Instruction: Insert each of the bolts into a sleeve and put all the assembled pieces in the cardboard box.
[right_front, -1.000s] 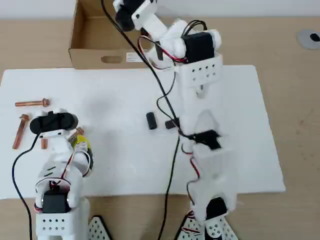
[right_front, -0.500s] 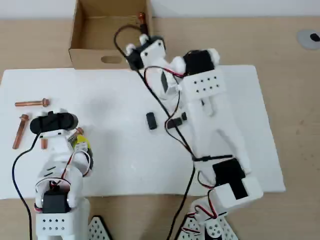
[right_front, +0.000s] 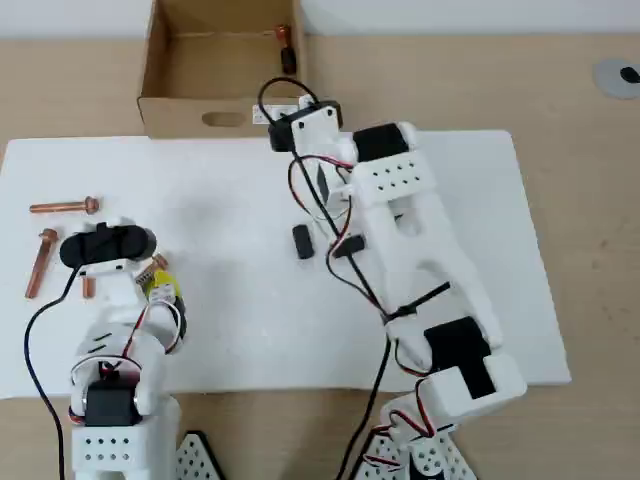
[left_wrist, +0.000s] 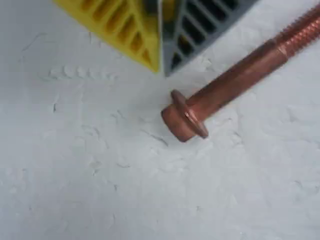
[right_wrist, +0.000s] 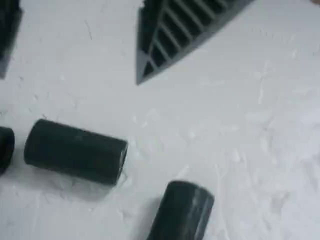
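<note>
Two copper bolts (right_front: 62, 207) (right_front: 40, 262) lie on the white mat at the left. A third bolt (left_wrist: 225, 85) lies beside my left gripper (left_wrist: 161, 65), whose yellow and grey fingers are shut with nothing between them; in the high view this gripper (right_front: 160, 280) sits at the mat's left. Black sleeves (right_front: 302, 241) (right_front: 345, 247) lie mid-mat. My right gripper (right_wrist: 72, 72) hangs open above sleeves (right_wrist: 75, 150) (right_wrist: 180, 210); from above it (right_front: 300, 128) is just in front of the cardboard box (right_front: 160, 75). A bolt in a sleeve (right_front: 284, 46) lies inside the box.
The white mat (right_front: 230, 310) covers most of the wooden table. The box stands beyond the mat's far edge. Black cables (right_front: 345, 250) trail along the right arm over the sleeves. A grey disc (right_front: 617, 77) sits at the far right.
My right arm has drawn back from over the box toward the mat, and the bolt in its sleeve now lies in the box. The left arm has not moved.
</note>
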